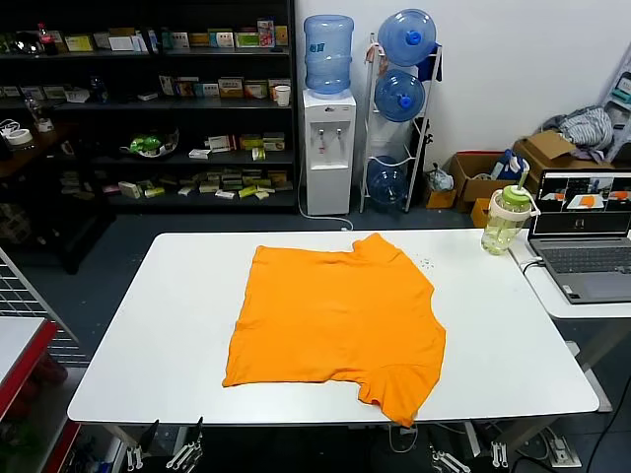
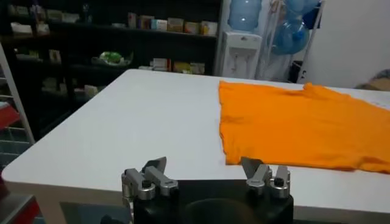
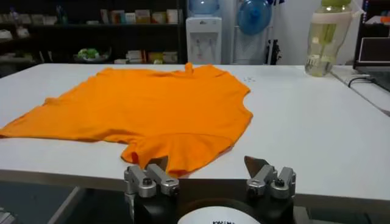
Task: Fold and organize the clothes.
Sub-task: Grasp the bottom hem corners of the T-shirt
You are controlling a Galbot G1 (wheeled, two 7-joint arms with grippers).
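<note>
While one orange T-shirt [image 1: 337, 320] lies flat at the middle of the white tabletop [image 1: 177, 325], its lower right sleeve reaching the near edge, both hands sit low at the bottom of the frame: the left hand [image 2: 206, 176] and the right hand [image 3: 210, 174], each with fingers spread and empty. One green-lidded bottle [image 1: 507, 219] stands at the tabletop's upper right corner (just beside one open laptop [image 1: 584, 236]). Nothing lies on the shirt.

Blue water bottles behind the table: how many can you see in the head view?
4. One bottle stands on the white dispenser. Three are in the rack beside it: top bottle, middle bottle and bottom bottle. More may be hidden.
</note>
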